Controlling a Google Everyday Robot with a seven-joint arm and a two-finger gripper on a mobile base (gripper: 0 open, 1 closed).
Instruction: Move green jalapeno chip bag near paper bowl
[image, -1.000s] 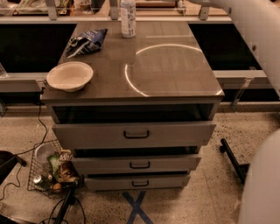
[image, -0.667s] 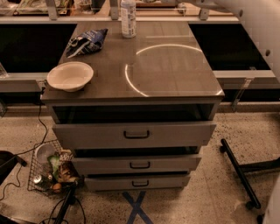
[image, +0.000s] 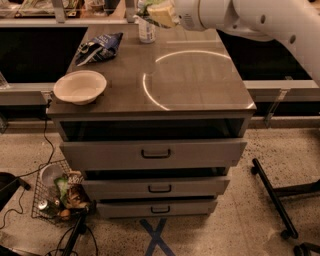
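The paper bowl (image: 80, 86) is off-white and sits at the front left corner of the grey table top (image: 200, 85). My white arm reaches in from the upper right. My gripper (image: 167, 12) is above the back edge of the table, shut on the green jalapeno chip bag (image: 159, 13). The bag shows as a pale green crumpled patch at the gripper's tip, held in the air. It is well behind and to the right of the bowl, just above a white bottle (image: 146, 29).
A dark blue chip bag (image: 100, 47) lies at the back left of the table, behind the bowl. Three drawers (image: 155, 152) stand slightly open below. A wire basket (image: 57, 195) of items sits on the floor at left. A wheeled base (image: 277, 200) is at right.
My arm has swung left from the right edge of the view to over the table's back edge, bringing the gripper and the green bag into view.
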